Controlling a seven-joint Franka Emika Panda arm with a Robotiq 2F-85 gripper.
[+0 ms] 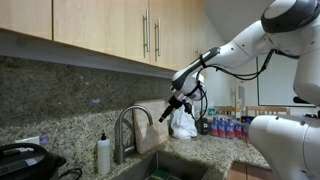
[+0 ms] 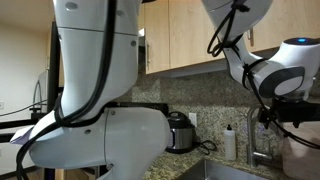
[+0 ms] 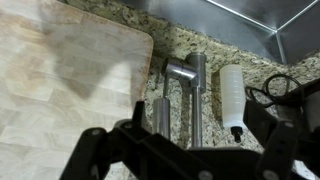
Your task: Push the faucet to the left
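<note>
The faucet [image 1: 130, 124] is a tall brushed-steel gooseneck tap behind the sink, with its arch reaching toward the basin. In the wrist view the faucet [image 3: 192, 88] lies in the middle, seen between my fingers. My gripper [image 1: 172, 107] hangs in the air just beside the top of the arch and a little above it, apart from it. In the wrist view my gripper [image 3: 190, 152] is open and empty, with its dark fingers spread wide on either side of the faucet. The faucet [image 2: 253, 138] shows as a curved gooseneck arch in an exterior view.
A white soap bottle [image 1: 103, 155] [image 3: 232, 92] [image 2: 230, 143] stands next to the faucet. A wooden cutting board [image 3: 60, 90] lies beside it. There is a sink [image 1: 165, 165], a white bag [image 1: 183, 123], small bottles [image 1: 225, 127], a rice cooker [image 2: 180, 130], and cabinets overhead.
</note>
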